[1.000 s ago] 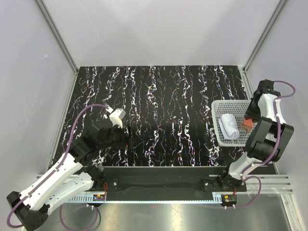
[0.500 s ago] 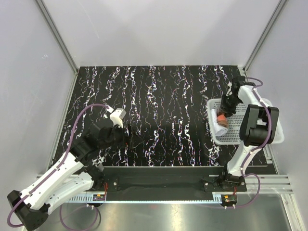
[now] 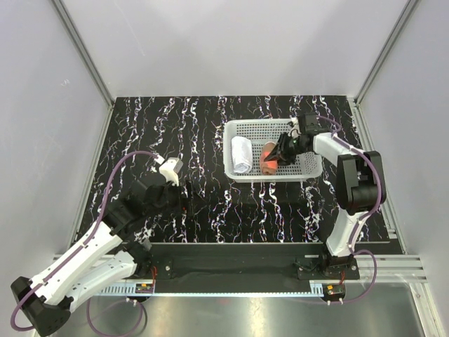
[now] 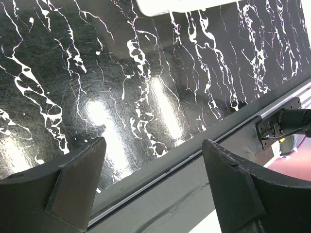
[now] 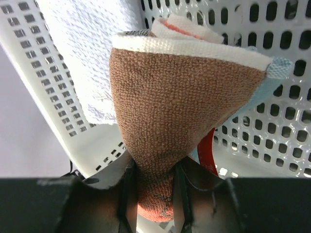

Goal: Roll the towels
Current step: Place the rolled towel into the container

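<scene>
Stowing step, seemingly: right tool point(image 5: 153, 190) clamped on rolled orange towel point(image 5: 180, 102) in basket point(image 3: 254, 126) beside white towel point(image 3: 241, 154); next likely release; left tool point(image 4: 153, 162) apart.

In the right wrist view the white towel point(image 5: 82, 53) runs off the top edge and behind the orange towel point(image 5: 170, 121), whose narrow end seems buried between the fingers of the right hand point(image 5: 153, 194). The left wrist view crops a white shape point(image 4: 180, 5) beyond recognition.
</scene>
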You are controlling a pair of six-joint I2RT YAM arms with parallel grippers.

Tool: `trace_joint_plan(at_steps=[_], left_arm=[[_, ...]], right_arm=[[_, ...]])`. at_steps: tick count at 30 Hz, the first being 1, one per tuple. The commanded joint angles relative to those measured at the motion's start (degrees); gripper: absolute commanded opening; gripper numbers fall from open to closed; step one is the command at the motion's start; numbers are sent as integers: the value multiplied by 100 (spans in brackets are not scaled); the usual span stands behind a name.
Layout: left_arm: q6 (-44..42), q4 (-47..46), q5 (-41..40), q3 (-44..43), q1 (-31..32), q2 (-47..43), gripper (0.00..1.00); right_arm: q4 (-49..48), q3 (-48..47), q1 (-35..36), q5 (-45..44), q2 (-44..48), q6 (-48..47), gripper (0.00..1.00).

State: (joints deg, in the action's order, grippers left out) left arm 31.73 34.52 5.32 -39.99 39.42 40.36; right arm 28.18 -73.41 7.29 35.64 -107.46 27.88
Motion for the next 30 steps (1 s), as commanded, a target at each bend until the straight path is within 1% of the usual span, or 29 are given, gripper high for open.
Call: trace_joint_plan(at_steps=[1,4,5,9,11,12,13,14,15,16,17,20,23,24,25,27,28,29,30], left_arm=[[-44,-112,-111,-71,-22,16,86],[-35,-165,-49,-27,-22,-19,86],[-35,-174,-49,-18,-22,-11,86],[-17,-156,-93,-27,-22,60,86],[-8,-156,-93,-9,-22,51,86],[0,-165,-119,-18,-22,16,86],[0,-165,-119,-18,-22,16,86],[0,-156,-128,-18,-22,7,86],[0,-156,-119,-18,-22,7,86],[-8,-148,-119,-18,-22,7,86],[-26,-139,-119,-35,-22,16,86],[-17,-139,-110,-27,-22,16,86],[-8,-148,-128,-27,-22,33,86],[-8,-139,-119,-27,-22,42,86],[-8,-148,-119,-27,-22,51,86],[-9,-148,-110,-27,-22,51,86],[-8,-148,-119,-27,-22,51,86],[-8,-148,-137,-18,-13,42,86],[0,-156,-137,-18,-22,42,86]], right_arm=[[-1024,2,150,110,59,430,0],[-1315,-287,167,425,-178,183,0],[-1376,-471,168,653,-266,105,0],[-1798,-684,194,989,-565,16,0],[-2053,-736,194,1216,-784,-28,0],[-2019,-797,194,1322,-1081,-63,0],[-1836,-902,194,1358,-1258,-142,0],[-1538,-1191,194,1245,-1443,-464,0],[-996,-1315,194,1183,-1775,-615,0],[-834,-1395,194,1130,-1900,-739,0],[-754,-1396,194,1008,-1971,-923,0],[-762,-1220,203,770,-2077,-1030,0],[-403,-1333,185,357,-2095,-1240,0],[-140,-1386,194,243,-2060,-1293,0],[19,-1535,185,-10,-2042,-1407,2],[511,-1668,194,-171,-1999,-1496,6],[661,-1755,194,-232,-1972,-1548,10],[914,-1782,194,-268,-1920,-1557,17],[995,-1782,194,-285,-1884,-1557,22]])
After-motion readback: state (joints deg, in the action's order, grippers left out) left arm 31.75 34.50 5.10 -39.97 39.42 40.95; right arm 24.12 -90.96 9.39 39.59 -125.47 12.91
